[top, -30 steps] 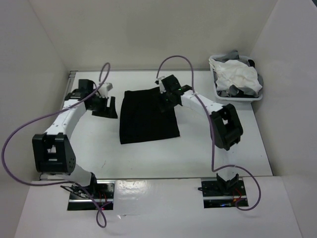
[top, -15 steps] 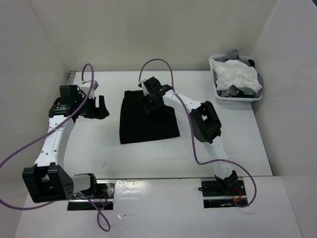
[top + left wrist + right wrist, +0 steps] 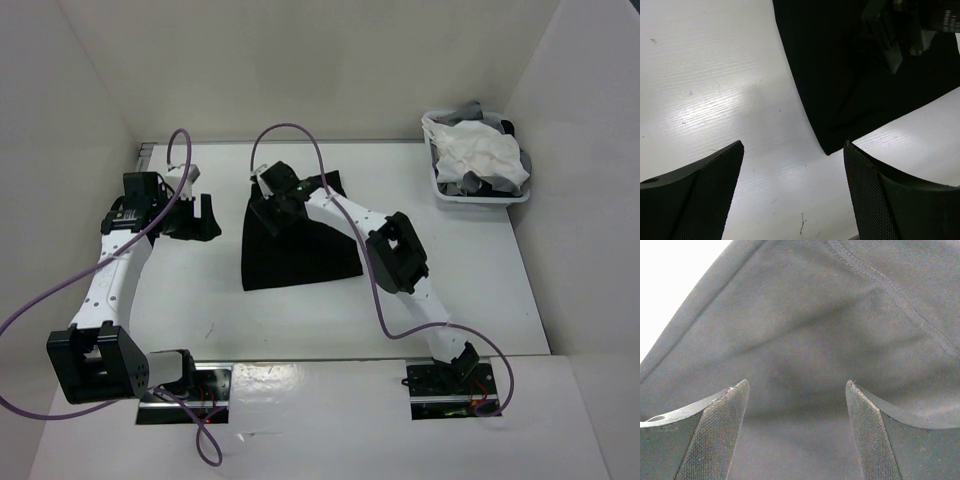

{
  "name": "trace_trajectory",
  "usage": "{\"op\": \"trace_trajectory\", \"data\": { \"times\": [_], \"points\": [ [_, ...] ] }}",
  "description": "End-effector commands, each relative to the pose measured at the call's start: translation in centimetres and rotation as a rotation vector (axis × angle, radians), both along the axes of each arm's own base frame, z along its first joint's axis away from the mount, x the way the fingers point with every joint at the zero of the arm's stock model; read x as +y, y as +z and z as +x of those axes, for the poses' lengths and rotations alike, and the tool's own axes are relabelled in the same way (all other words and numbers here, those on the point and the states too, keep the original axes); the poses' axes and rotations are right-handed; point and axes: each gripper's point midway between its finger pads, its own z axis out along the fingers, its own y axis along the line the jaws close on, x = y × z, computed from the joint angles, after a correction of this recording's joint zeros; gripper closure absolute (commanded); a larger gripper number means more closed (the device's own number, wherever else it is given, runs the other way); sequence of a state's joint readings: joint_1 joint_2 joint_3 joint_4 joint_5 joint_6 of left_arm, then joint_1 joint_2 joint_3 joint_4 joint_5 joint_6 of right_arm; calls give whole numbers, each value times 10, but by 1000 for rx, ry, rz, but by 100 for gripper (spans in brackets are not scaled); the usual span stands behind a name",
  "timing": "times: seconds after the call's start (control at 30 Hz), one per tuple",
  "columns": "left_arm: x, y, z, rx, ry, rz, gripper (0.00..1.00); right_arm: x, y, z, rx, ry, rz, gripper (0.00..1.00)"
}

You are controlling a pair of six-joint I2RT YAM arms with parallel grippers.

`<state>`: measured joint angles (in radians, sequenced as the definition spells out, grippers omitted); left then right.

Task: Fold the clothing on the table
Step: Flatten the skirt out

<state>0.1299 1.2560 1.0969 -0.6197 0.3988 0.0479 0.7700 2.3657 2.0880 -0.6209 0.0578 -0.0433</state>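
The black clothing lies flat in a folded block near the middle of the white table. My right gripper hovers over its far left corner, open, with only dark fabric and a stitched seam below its fingers. My left gripper stands open over bare table to the left of the garment. In the left wrist view a corner of the clothing lies just beyond the fingertips, and the right gripper's body shows above it.
A small white basket holding white and grey cloth sits at the far right corner. White walls enclose the table on the left, back and right. Purple cables loop above both arms.
The right gripper has slid left across the garment's far edge to its left corner. The left arm drew back toward the left and has held still for the last half second.
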Motion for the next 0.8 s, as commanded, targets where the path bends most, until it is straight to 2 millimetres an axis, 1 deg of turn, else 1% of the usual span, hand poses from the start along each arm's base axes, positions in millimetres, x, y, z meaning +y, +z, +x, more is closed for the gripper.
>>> {"op": "trace_trajectory", "data": {
  "times": [0.0,0.03,0.07,0.1,0.13,0.2,0.23,0.3,0.33,0.37,0.43,0.47,0.6,0.7,0.73,0.77],
  "points": [
    [-1,8,4,-37,-11,-12,13,-5,-26,8,15,-21,-61,17],
    [-1,8,4,-37,-11,-12,13,-4,-30,9,17,-21,-63,17],
    [-1,8,4,-37,-11,-12,13,0,-27,12,8,-21,-54,17],
    [-1,8,4,-37,-11,-12,13,1,-37,13,17,-21,-63,17],
    [-1,8,4,-37,-11,-12,13,0,-41,13,24,-21,-69,17],
    [-1,8,4,-37,-11,-12,13,4,-40,15,30,-40,-55,17],
    [-1,8,4,-37,-11,-12,13,4,-45,12,51,-45,-55,17],
    [-1,8,4,-37,-11,-12,13,2,-46,12,79,-78,-35,17],
    [-1,8,4,-37,-11,-12,13,3,-38,12,76,-90,-18,17],
    [-1,8,4,-37,-11,-12,13,1,-45,9,93,-100,-25,17],
    [-3,7,2,-29,-17,-20,13,1,-37,5,104,-115,-3,16],
    [-3,7,2,-29,-17,-20,13,-1,-43,1,123,-129,-8,16],
    [-3,7,2,-29,-17,-20,13,-3,-42,0,129,-163,1,15],
    [-3,7,2,-29,-17,-20,13,-9,-61,-1,147,-186,-39,14],
    [-3,4,2,-20,-17,-22,13,-7,-59,1,144,-186,-35,14],
    [-3,4,2,-20,-17,-22,13,-12,-67,3,168,-205,-36,13]
  ]
}}
